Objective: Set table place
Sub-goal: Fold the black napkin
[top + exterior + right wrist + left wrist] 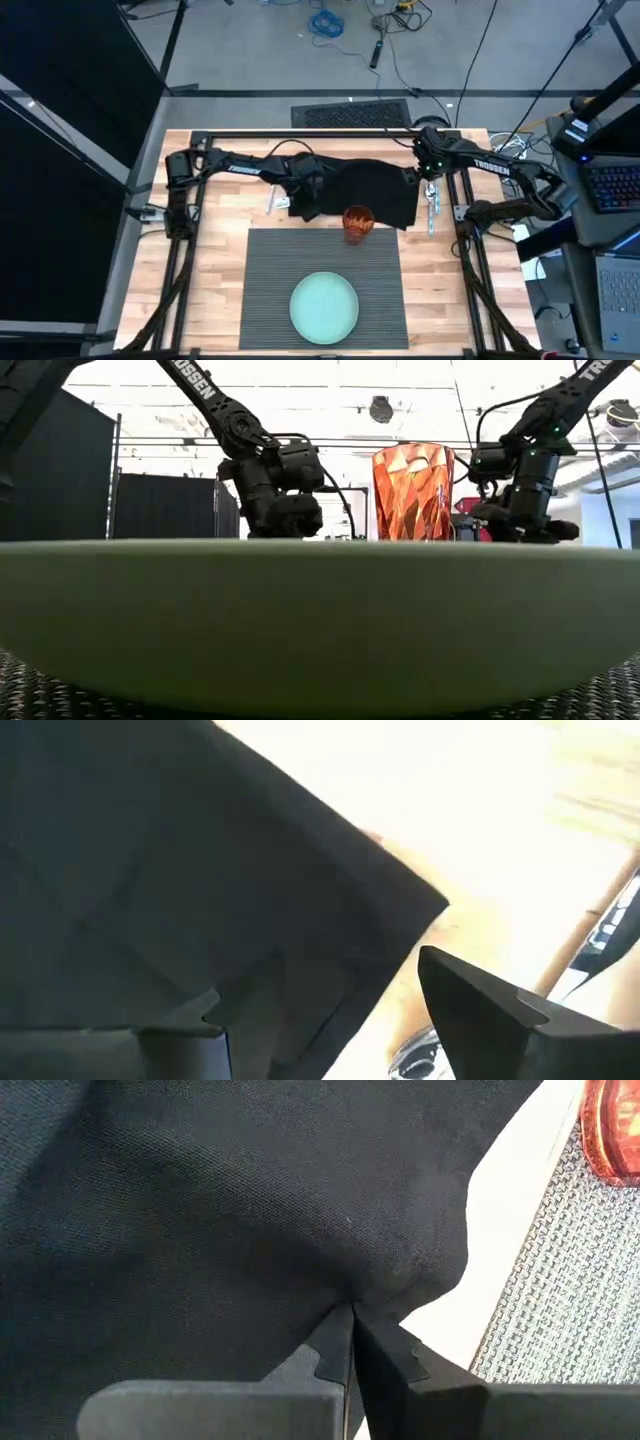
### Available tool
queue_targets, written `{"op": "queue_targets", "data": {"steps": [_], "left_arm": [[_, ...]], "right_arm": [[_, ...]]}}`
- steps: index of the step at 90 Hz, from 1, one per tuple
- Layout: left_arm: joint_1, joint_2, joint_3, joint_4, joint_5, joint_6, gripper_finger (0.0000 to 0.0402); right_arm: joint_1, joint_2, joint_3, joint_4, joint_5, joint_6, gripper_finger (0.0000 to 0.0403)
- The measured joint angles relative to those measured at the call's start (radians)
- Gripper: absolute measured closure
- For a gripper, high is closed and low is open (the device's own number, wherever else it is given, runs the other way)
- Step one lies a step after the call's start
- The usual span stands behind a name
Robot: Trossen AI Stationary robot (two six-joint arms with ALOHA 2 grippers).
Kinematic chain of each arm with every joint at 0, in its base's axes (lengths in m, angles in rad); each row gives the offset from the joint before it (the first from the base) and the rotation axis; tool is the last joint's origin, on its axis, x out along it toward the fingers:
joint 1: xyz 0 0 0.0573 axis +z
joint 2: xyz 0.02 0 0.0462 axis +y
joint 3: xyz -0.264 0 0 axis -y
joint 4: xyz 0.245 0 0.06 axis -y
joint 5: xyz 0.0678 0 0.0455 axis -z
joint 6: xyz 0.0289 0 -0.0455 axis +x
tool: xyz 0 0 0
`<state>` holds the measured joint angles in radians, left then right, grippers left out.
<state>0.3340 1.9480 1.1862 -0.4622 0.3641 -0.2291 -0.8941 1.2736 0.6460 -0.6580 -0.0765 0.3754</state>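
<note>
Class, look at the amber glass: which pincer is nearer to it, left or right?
Left. The left pincer, shut on the black napkin, sits just beside the amber glass. The right pincer, open at the napkin's far corner, is farther away.

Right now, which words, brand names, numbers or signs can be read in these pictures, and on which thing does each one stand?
"TROSSEN" on the left arm, white letters, seen in the low view.
"TROSSEN" on the right arm, seen from above.
White lettering on the left arm from above: "TROSSEN".
Lettering at the top right corner of the low view: cut off.
The napkin, glass, plate and placemat bear no text.
</note>
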Motion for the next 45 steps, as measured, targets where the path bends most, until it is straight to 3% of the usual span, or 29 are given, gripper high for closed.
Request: {"op": "queue_targets", "data": {"steps": [29,45], "left_arm": [[0.0,0.0,0.0,0.004,0.0,0.0,0.0402],[0.0,-0.001,0.0,0.004,0.0,-0.001,0.0402]], "right_arm": [[-0.003,0.086,0.0,0.068,-0.004,-0.032,0.0193],[-0.003,0.087,0.0,0.082,0.0,-0.038,0.0267]]}}
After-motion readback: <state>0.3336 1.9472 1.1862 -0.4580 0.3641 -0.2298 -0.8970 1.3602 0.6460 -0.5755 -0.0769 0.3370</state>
